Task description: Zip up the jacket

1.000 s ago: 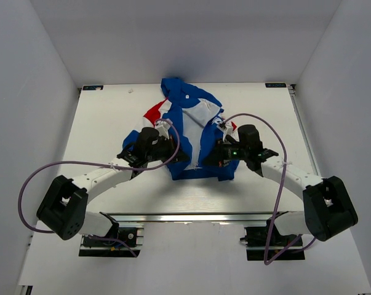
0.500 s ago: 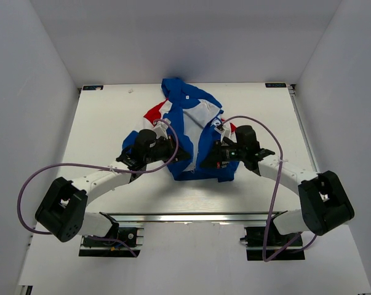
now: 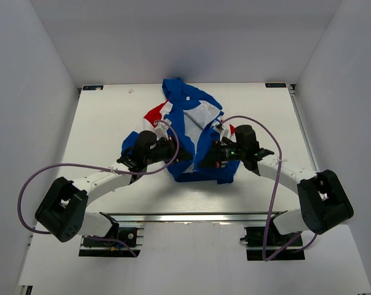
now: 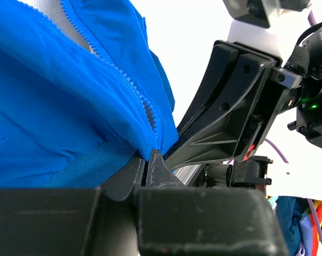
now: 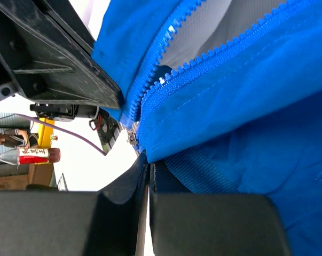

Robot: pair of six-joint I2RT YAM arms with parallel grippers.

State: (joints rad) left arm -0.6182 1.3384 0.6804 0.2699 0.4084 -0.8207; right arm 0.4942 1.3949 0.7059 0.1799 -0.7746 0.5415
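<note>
Jacket [image 3: 188,123] mid-table [image 3: 99,123], front open, hem toward arms. Left gripper [image 4: 150,162] pinched tight on hem at zipper [image 4: 130,88] base. Right gripper [image 5: 149,166] clamped on opposite hem. Slider possibly beside it, unclear.

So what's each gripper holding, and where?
Both hold the jacket: left gripper pinches the bottom hem beside the lower end of the zipper, right gripper likewise on the opposite front panel.
</note>
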